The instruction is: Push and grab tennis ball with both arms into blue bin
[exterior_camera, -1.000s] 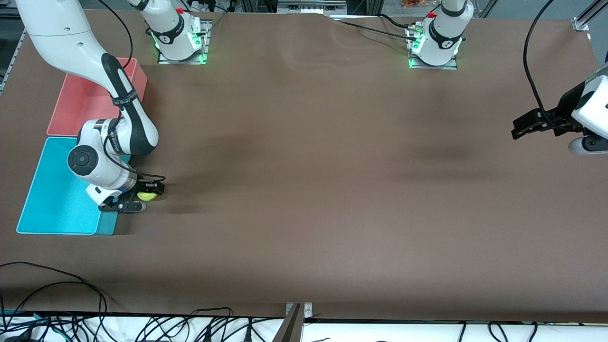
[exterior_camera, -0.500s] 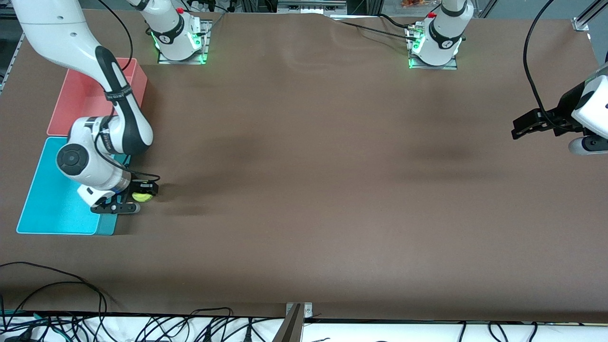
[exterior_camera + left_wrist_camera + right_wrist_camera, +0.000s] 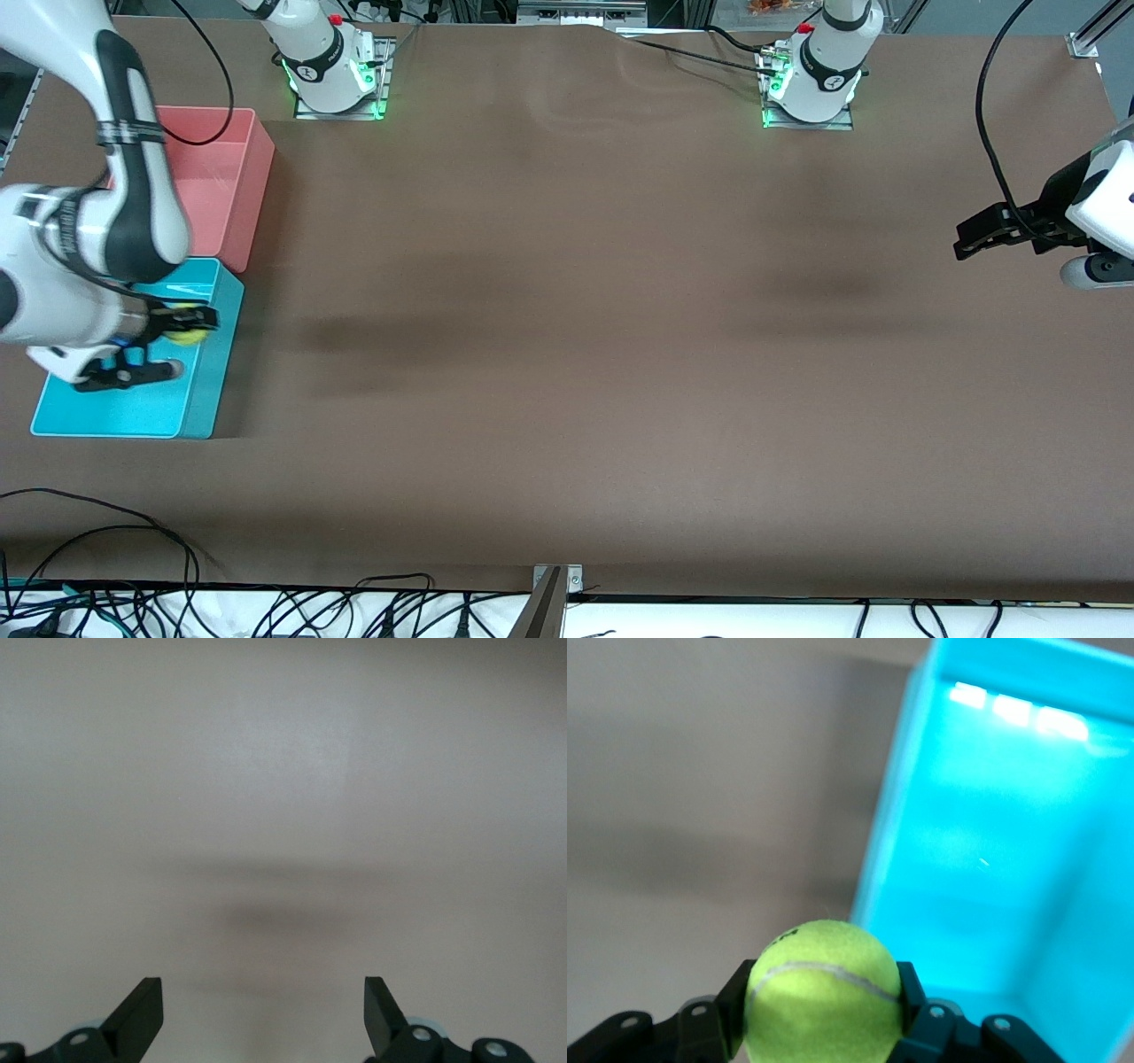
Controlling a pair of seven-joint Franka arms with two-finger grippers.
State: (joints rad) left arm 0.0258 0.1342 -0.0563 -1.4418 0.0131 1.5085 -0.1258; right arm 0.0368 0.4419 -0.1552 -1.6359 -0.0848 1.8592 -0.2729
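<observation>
The tennis ball (image 3: 188,326) is gripped between the 2 fingers of the right gripper (image 3: 182,323), and it is held up in the air over the blue bin (image 3: 133,412), close to the bin's wall on the side facing the table's middle. In the right wrist view the tennis ball (image 3: 823,990) is seen clamped tight on both sides by the black fingers (image 3: 911,999), its curved seam showing, with the blue bin (image 3: 983,859) open beneath and bare brown table (image 3: 700,797) beside it. The pink-red bin (image 3: 221,168) is set just beside the blue bin, farther from the front camera. The left gripper (image 3: 974,239) is held waiting over the table (image 3: 567,354) at the left arm's end, and its fingers (image 3: 142,1014) are seen spread wide apart with nothing between them.
</observation>
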